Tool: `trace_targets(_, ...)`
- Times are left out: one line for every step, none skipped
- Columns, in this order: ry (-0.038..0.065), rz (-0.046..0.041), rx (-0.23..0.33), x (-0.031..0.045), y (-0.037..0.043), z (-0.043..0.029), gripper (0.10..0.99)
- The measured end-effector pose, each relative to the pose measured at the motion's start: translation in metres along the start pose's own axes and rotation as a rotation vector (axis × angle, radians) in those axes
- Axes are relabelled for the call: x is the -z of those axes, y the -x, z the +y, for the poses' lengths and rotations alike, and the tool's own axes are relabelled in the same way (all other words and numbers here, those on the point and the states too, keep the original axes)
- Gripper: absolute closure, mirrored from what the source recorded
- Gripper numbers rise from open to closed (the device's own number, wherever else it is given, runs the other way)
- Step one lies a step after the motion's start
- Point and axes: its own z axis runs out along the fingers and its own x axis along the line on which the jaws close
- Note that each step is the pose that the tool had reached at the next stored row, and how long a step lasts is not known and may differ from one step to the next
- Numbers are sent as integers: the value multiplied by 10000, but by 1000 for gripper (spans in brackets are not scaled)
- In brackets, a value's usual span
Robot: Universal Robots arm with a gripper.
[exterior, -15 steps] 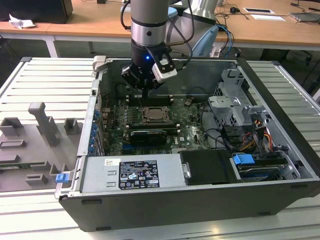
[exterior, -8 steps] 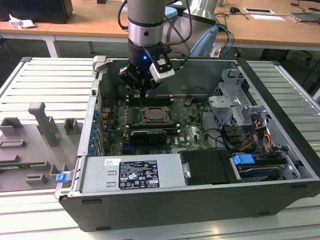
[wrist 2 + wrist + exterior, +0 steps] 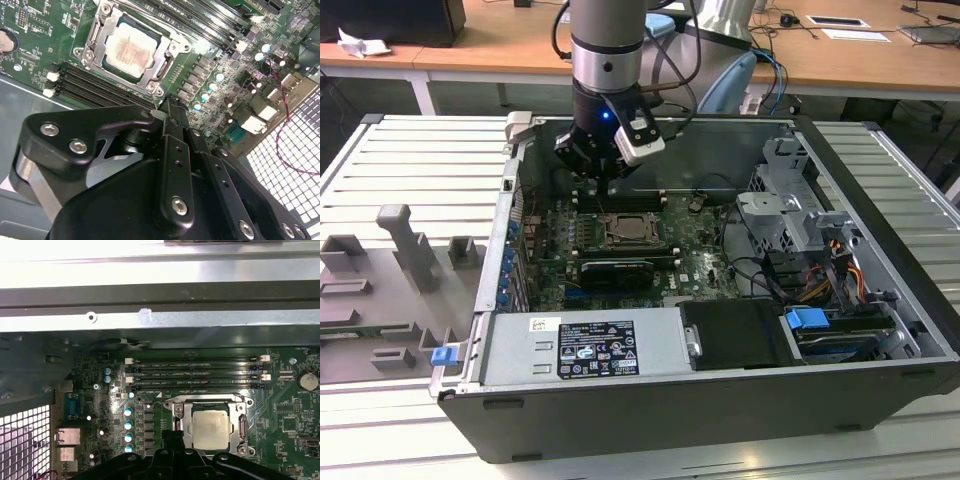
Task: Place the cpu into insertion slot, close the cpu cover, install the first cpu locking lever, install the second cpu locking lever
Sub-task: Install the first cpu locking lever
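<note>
You have the open computer case lying on the slatted table with its green motherboard exposed. The gripper hangs over that board near the long memory slots, its fingers drawn together on nothing. In the second wrist view your insertion slot lies close beyond the fingertips with the silvery cpu cover apparently flat over it, though latching cannot be judged. The cpu sits inside, its pale beige-silver, slightly mottled top showing through the cut-out.
</note>
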Motion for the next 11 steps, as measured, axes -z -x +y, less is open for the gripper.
trace_targets(-1,1,1,0,-2,0,980)
trace_targets(-1,0,0,0,-5,0,980)
trace_targets(-1,0,0,0,-8,0,980)
trace_targets(-1,1,0,0,-12,0,980)
trace_targets(-1,0,1,0,-14,-1,980)
trace_targets(0,0,0,0,-19,-1,980)
trace_targets(-1,0,1,0,-22,-1,980)
trace_targets(-1,0,1,0,-25,-1,980)
trace_targets(0,0,1,0,-30,-1,980)
trace_targets(0,0,1,-1,-33,-1,980)
trace_targets(-1,1,1,0,-36,-1,980)
